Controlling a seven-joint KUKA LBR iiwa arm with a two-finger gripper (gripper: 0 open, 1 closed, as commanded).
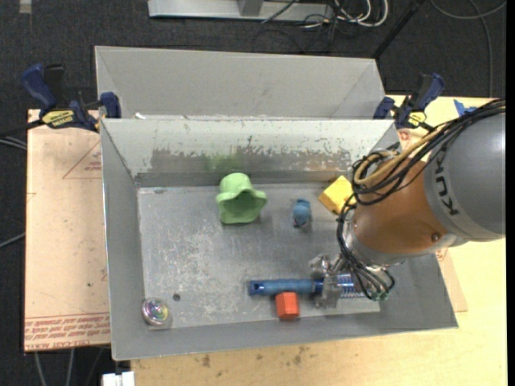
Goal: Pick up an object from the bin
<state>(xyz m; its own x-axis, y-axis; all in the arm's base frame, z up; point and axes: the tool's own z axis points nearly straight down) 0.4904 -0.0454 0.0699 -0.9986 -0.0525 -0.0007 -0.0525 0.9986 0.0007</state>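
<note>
My gripper [328, 285] is low in the bin's front right part, under the orange-covered wrist. It sits right at the right end of a long blue rod-like thing [278, 287] that lies flat along the bin floor. A small orange-red block [286, 305] lies just in front of the rod, close to the gripper's left. A yellow block [336, 193] lies behind the wrist, near the back right wall, partly hidden by the cables.
A light green cup-like shape [239, 198] lies at the back middle. A small blue piece [301, 213] lies to its right. A clear, shiny ball [155, 312] rests in the front left corner. The arm covers the bin's right side.
</note>
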